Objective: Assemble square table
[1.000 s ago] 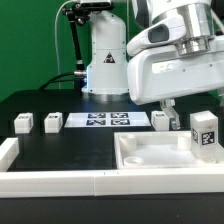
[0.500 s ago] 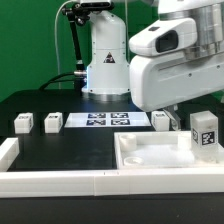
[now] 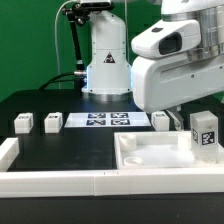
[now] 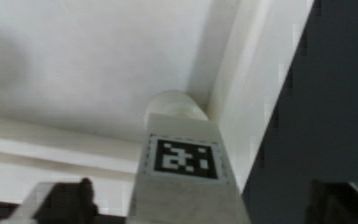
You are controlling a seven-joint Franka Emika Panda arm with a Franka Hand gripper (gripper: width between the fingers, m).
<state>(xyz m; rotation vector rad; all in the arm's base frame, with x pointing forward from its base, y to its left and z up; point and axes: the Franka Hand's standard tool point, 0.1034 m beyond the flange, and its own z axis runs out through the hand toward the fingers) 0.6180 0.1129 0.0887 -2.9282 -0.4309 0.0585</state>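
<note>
The white square slab [image 3: 158, 153] lies rim-up at the front on the exterior view's right. One white tagged leg [image 3: 205, 132] stands upright at its right corner. In the wrist view this leg [image 4: 185, 150] sits between my gripper [image 4: 208, 200] fingers. The dark fingertips [image 4: 69, 198] stand apart from it on both sides, so the gripper is open. The slab's inside [image 4: 69, 80] fills the upper left of that view. Three more legs lie at the back: two on the left [image 3: 22, 123] [image 3: 53, 122] and one [image 3: 160, 120] on the right.
The marker board [image 3: 100, 120] lies at the back middle between the loose legs. A long white rail [image 3: 60, 181] runs along the front edge and turns up at the left [image 3: 8, 150]. The robot base [image 3: 105, 60] stands on the back of the table.
The arm has stayed at the same height over the last second. The upright leg on the slab's corner has stayed where it was.
</note>
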